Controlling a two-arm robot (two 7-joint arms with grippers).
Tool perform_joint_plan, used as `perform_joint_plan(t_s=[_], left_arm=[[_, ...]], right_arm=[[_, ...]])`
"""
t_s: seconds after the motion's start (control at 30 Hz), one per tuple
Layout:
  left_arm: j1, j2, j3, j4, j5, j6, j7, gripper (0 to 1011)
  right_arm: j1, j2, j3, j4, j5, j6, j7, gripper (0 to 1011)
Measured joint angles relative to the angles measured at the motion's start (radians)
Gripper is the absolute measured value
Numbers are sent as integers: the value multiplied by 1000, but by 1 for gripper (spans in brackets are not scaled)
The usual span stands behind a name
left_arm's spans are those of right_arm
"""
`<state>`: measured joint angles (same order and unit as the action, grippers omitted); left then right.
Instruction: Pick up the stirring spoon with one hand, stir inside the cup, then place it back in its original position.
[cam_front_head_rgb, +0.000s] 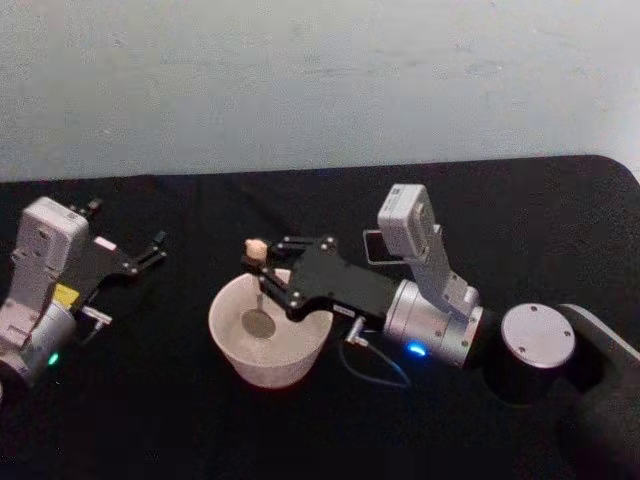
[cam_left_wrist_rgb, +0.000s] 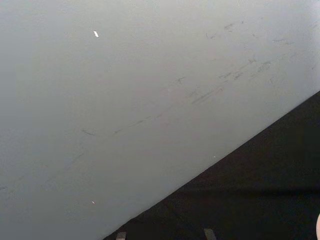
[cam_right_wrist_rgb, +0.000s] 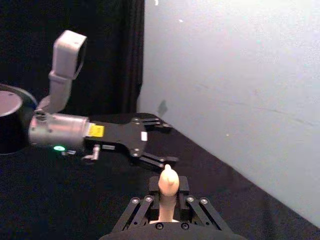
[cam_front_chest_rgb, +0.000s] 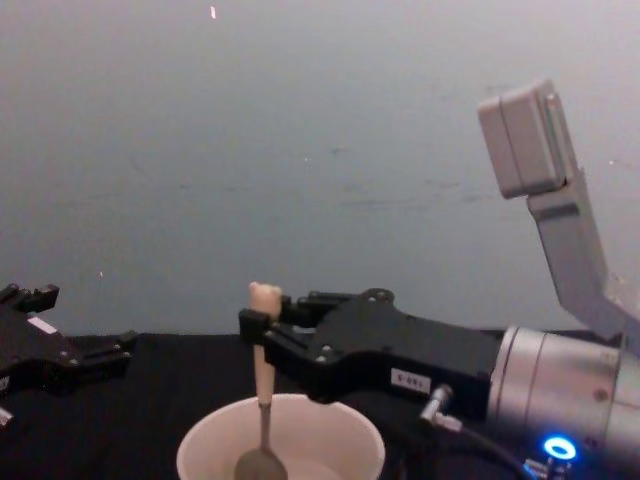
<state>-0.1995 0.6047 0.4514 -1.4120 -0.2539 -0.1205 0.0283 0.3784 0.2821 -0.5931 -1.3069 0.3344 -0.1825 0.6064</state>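
The stirring spoon (cam_front_head_rgb: 258, 290) stands upright in the cream-white cup (cam_front_head_rgb: 228, 345), its metal bowl low inside and its beige bear-head top above the rim. My right gripper (cam_front_head_rgb: 257, 268) is shut on the beige handle, reaching over the cup from the right. From the chest, the spoon (cam_front_chest_rgb: 264, 375) hangs from the right gripper (cam_front_chest_rgb: 256, 335) into the cup (cam_front_chest_rgb: 205, 445). In the right wrist view the spoon top (cam_right_wrist_rgb: 168, 181) pokes up between the pads. My left gripper (cam_front_head_rgb: 150, 250) is parked open at the table's left. The original position is likely the pale-rimmed dark tray partly in view behind my right arm.
Black cloth covers the table (cam_front_head_rgb: 150, 420), with a pale wall (cam_front_head_rgb: 320, 80) behind its far edge. My right arm's silver wrist and dark base (cam_front_head_rgb: 530, 350) occupy the right side. A thin cable (cam_front_head_rgb: 380, 365) loops beside the cup.
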Motion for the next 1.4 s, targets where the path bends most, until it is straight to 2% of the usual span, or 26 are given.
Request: perform_joint_plan(t_s=[0.37,0.8,1.07,1.4], left_arm=[[0,0,0,0,0,0,0,1002],[0,0,0,0,0,0,0,1001],[0,0,0,0,0,0,0,1001],[0,0,0,0,0,0,0,1001]], right_arm=[[1,6,28,20,-11,-8,-18,210],[-59,54,56,-54,-3,-2,-20,210],[-88,74,50,-89,3,6,-4,210],[-93,71,22,-107,7,13,21,210]])
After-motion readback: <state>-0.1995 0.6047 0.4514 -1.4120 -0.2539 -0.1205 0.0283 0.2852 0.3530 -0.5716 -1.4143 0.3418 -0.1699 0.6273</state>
